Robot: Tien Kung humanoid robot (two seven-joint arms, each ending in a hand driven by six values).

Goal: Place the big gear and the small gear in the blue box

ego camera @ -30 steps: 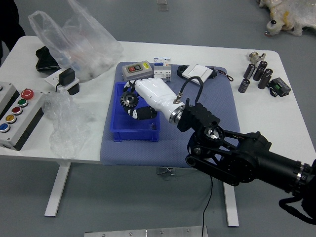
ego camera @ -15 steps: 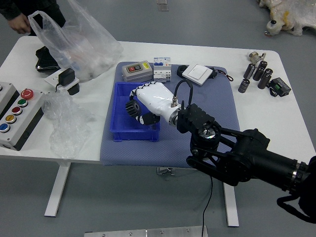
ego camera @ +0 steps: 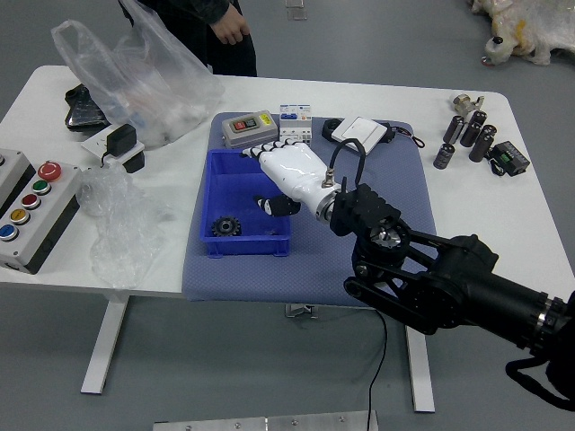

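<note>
My right hand (ego camera: 262,180) hovers over the right part of the blue box (ego camera: 208,193), its fingers spread with nothing held between them. One dark gear (ego camera: 225,226) lies inside the box at the near left corner. In the near right part of the box a small object shows faintly, too unclear to identify. The hand hides part of the box's right side. My left hand is out of view.
Behind the box stand a grey device (ego camera: 250,129) and a white-blue box (ego camera: 295,124). A white gadget (ego camera: 358,132) lies on the blue mat (ego camera: 386,171). A person's hand (ego camera: 231,25) hangs beyond the far edge.
The gear has left my right hand and now rests in the box. My hand has opened and shifted slightly right. The person has moved rightward along the table's far side.
</note>
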